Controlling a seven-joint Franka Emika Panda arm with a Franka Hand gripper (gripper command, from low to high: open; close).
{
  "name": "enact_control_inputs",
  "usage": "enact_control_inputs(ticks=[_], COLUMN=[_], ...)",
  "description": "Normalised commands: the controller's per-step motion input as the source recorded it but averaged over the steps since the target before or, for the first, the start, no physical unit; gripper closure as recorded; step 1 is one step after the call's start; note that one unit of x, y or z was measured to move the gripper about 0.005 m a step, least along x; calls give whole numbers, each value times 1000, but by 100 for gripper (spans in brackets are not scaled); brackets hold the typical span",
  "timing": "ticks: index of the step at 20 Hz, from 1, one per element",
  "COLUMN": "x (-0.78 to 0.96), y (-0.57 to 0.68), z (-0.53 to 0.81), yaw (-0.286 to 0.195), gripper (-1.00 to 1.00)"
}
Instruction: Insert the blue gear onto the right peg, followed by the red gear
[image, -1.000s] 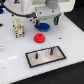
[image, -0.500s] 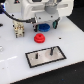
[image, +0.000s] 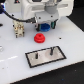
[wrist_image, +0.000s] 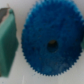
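The blue gear (image: 44, 26) lies on the white table at the back, right under my gripper (image: 44, 22). In the wrist view the blue gear (wrist_image: 50, 45) fills most of the picture, flat, with its dark centre hole showing. Only one of my fingers shows clearly, in the wrist view, so I cannot tell if they are open or shut. The red gear (image: 38, 37) lies flat on the table, nearer than the blue one. The grey, black-bordered plate (image: 45, 56) lies at the front. The right peg (image: 51, 50) stands bare on it, as does its left twin (image: 36, 56).
My green blocky finger (wrist_image: 7, 42) sits close beside the blue gear in the wrist view. A small white and dark fixture (image: 19, 30) stands on the exterior view's left of the gripper. The arm's white body (image: 37, 7) hangs over the back of the table.
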Motion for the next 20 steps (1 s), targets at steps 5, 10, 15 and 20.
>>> enact_control_inputs(ticks=[5, 10, 15, 20], x=[-82, 162, 375, 593], y=[-28, -8, -13, -76], z=[-28, 302, 498, 497], yaw=[0, 0, 0, 0], gripper=[100, 100, 100, 100])
